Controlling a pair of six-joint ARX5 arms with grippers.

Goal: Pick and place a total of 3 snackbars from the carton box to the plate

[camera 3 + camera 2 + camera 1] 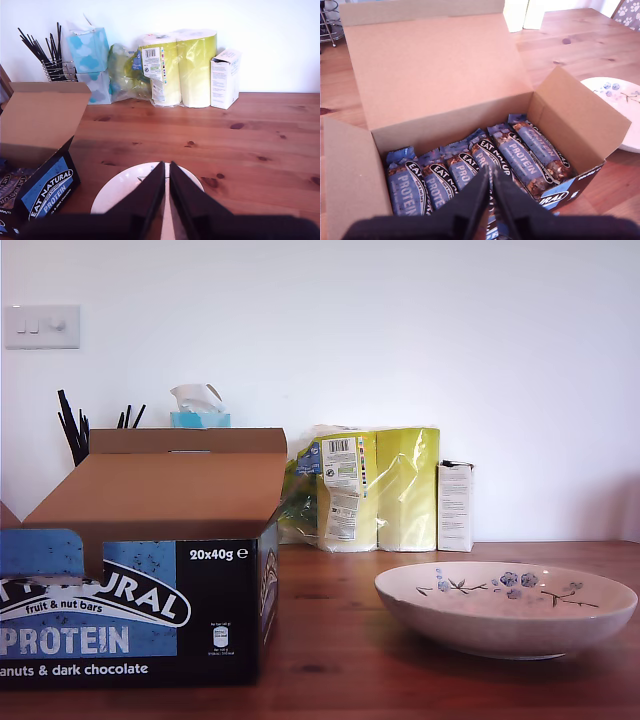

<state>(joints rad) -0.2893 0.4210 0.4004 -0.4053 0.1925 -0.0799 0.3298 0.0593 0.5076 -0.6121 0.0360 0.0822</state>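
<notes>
The carton box [130, 610] stands open at the exterior view's left, its brown flap raised. Inside it lie several snackbars [520, 155] side by side in blue-black wrappers. My first gripper [489, 169] hangs above the row of bars, shut with nothing between its fingers. The plate [505, 625], cream with blue flowers, sits at the exterior view's right and looks empty. My second gripper [166, 164] hovers over the plate [120, 187], shut and holding nothing. Neither arm shows in the exterior view. The box [47, 185] is beside the plate in the second wrist view.
Against the back wall stand a yellow pack of paper rolls [385, 490], a small white box [455, 505], a blue tissue box [200, 410] and a rack of black sticks [50, 55]. Bare wooden table [225, 135] lies between these and the plate.
</notes>
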